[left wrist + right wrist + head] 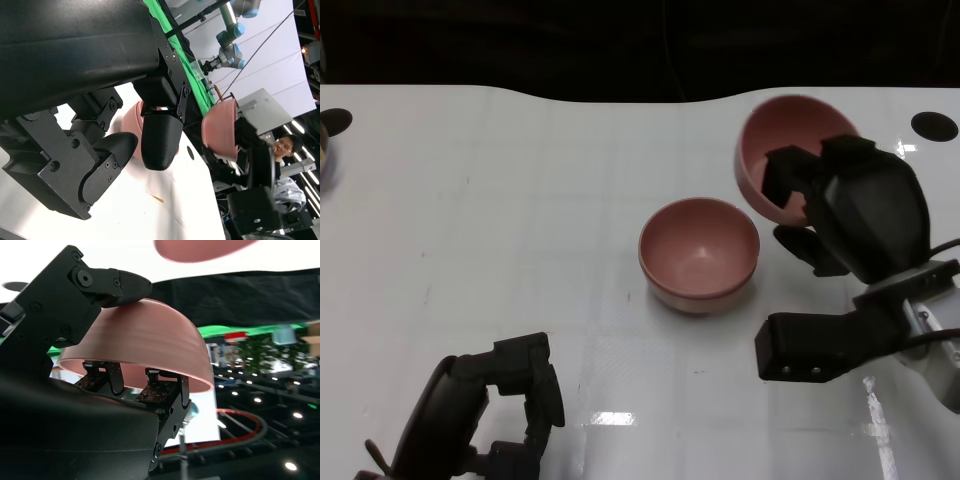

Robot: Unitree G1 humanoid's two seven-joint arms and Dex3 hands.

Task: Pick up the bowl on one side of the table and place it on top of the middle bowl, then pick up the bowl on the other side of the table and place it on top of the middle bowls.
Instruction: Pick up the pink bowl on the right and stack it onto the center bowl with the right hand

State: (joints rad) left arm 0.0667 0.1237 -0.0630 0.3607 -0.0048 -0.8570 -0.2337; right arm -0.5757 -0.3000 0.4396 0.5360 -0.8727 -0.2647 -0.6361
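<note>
Two pink bowls show on the white table, which fills nearly the whole head view, its far edge running along a dark backdrop at twelve o'clock. The right hand is the next largest thing, at about three o'clock from the table's middle. It grips the tilted bowl by the rim, fingers inside the cavity and the rest of the hand behind the wall, so that the bowl is lifted off the surface and tipped to one side, its opening facing up and toward two o'clock. The right wrist view confirms the clamp: one finger lies over the outer wall and others press against the inner side under the rim. The left hand sits low at seven o'clock, holding nothing; its fingers are curled downward but apart, as the left wrist view shows, with the middle bowl showing between them. The middle bowl stands upright near the table's centre, at about eight o'clock from the held bowl and just clear of it, its inside bare. A person shows in the left wrist view beyond the table. Two dark round holes mark the table, one at two o'clock and one at ten o'clock.
</note>
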